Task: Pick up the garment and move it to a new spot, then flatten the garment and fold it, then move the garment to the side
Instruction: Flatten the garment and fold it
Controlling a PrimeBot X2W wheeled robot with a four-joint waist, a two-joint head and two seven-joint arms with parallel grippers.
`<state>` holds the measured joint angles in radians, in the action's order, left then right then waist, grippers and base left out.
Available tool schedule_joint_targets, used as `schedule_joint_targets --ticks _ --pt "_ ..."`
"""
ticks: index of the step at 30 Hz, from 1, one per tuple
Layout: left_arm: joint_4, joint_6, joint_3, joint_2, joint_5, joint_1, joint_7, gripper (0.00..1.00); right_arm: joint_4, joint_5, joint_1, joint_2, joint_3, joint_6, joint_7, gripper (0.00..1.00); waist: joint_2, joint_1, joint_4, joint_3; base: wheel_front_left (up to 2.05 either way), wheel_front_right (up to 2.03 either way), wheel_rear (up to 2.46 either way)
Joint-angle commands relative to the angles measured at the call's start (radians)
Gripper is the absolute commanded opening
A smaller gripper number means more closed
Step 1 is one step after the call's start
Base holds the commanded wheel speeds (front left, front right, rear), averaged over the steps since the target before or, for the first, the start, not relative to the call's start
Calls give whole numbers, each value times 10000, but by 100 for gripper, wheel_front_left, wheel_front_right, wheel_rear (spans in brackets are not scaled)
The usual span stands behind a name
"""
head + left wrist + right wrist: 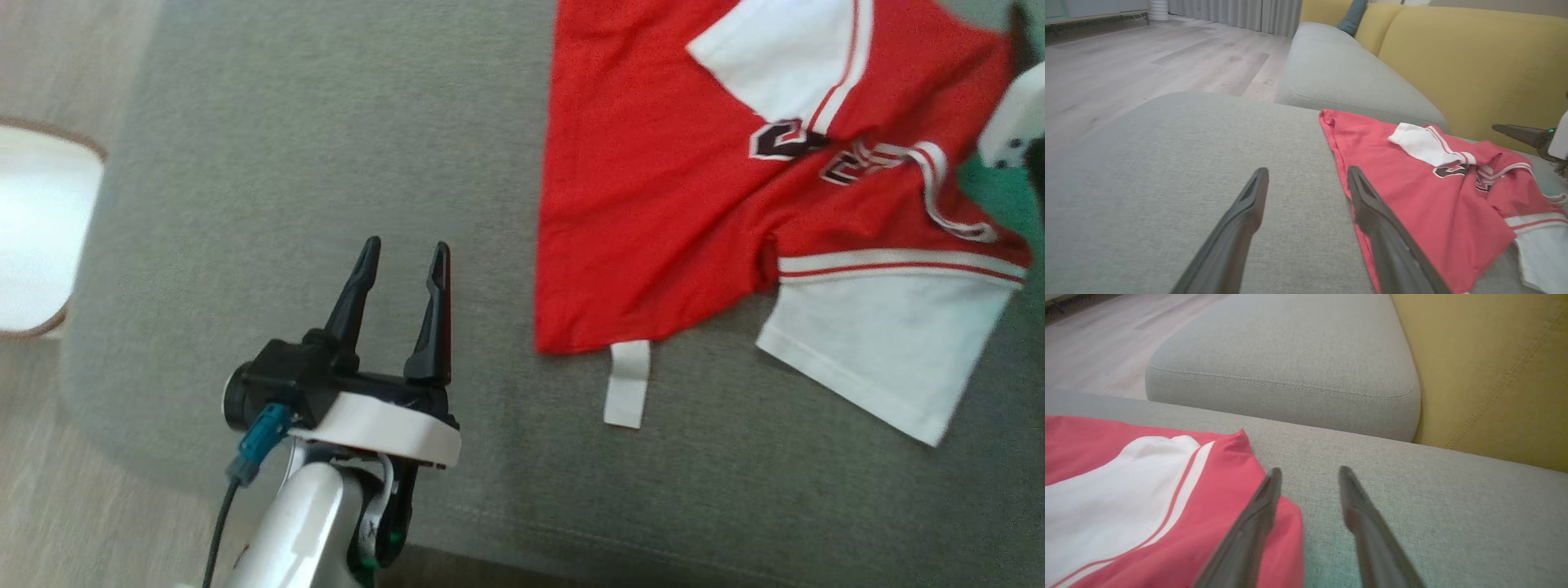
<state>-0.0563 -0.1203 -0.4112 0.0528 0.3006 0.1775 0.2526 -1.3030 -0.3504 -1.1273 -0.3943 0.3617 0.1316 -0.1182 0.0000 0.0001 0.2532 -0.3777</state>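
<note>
Left claw [407, 243] gapes beside garment [653, 204]; right claw [1308, 471], blurred, seems parted.

A broad grey woven-fabric seat cushion [286, 204] is carrying a red sports jersey [653, 204] with white sleeves, white-and-red striped trim and dark numerals. The jersey is lying rumpled and partly folded over itself, resting directly on the fabric. A white sleeve [882, 351] is spreading flat from the jersey's near right corner, and a narrow white label strip [627, 384] is sticking out from the jersey's near hem onto the grey weave. Left of the jersey the weave is stretching out to a rounded edge. Beyond the jersey, a second grey stitched cushion [1290, 355] is butting against the first.
</note>
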Motion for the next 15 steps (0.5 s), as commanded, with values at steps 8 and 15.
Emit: schedule_joint_targets --ticks 8,15 --pt "-81 170 299 22 -109 194 91 100 421 63 271 1015 -162 -9 -1195 100 0 -1 -1229 705 0 0 0" --pt "-566 137 720 84 40 74 91 100 2191 -28 1543 1512 -755 -9 -1428 100 0 -1 -2155 1874 0 0 0"
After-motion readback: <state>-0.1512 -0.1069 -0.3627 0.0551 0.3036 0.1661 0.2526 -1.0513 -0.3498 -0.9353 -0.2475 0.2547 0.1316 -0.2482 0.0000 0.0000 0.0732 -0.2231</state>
